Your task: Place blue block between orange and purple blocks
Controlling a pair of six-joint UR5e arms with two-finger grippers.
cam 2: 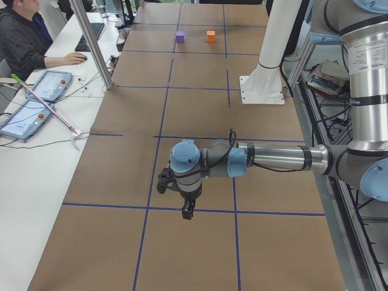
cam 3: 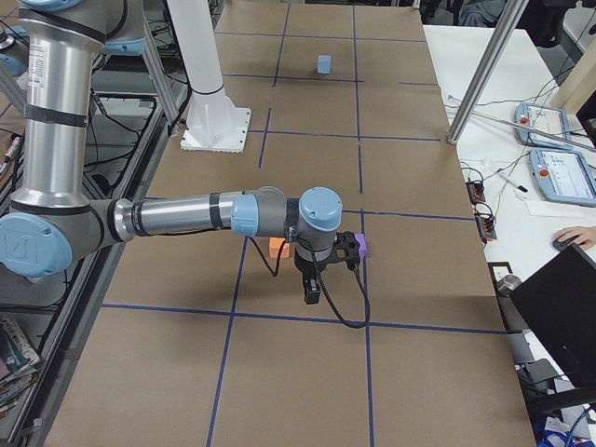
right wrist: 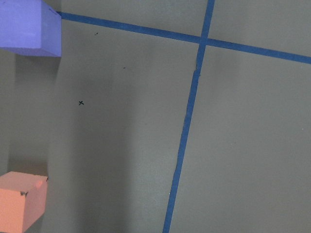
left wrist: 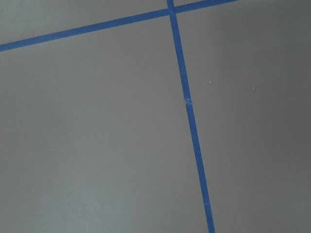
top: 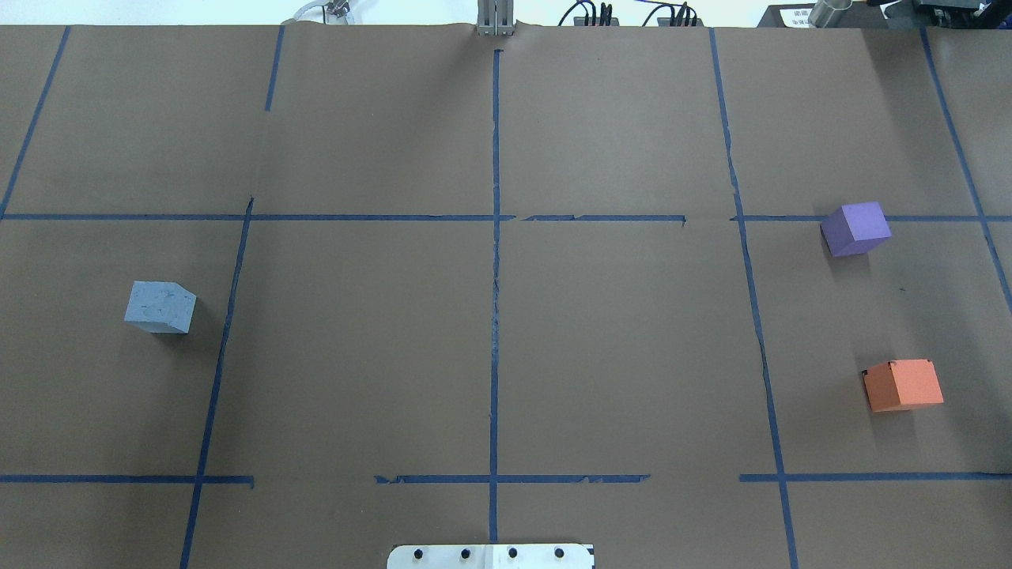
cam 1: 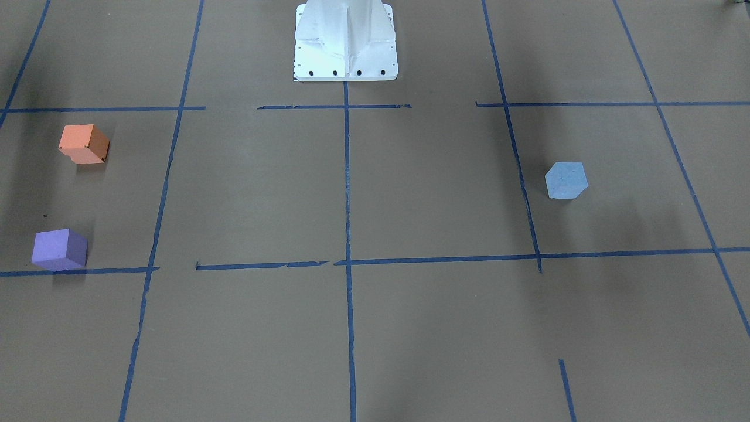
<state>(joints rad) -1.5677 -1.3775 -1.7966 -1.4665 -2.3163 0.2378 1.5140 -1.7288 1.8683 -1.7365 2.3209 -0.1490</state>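
Note:
The blue block [cam 1: 566,180] sits alone on the robot's left side of the table [top: 160,307], far off in the exterior right view [cam 3: 324,63]. The orange block [top: 903,385] and the purple block [top: 856,228] sit apart on the robot's right side, with bare paper between them [cam 1: 84,143] [cam 1: 59,249]. The right wrist view shows both, purple [right wrist: 29,26] and orange [right wrist: 19,201]. My left gripper [cam 2: 187,212] and right gripper [cam 3: 312,296] hang above the table in side views only. I cannot tell if they are open or shut.
Brown paper with blue tape lines [top: 495,237] covers the table. The robot's white base [cam 1: 345,41] stands at the table's middle edge. An operator [cam 2: 24,36] sits at a side desk with tablets [cam 2: 36,100] and a keyboard.

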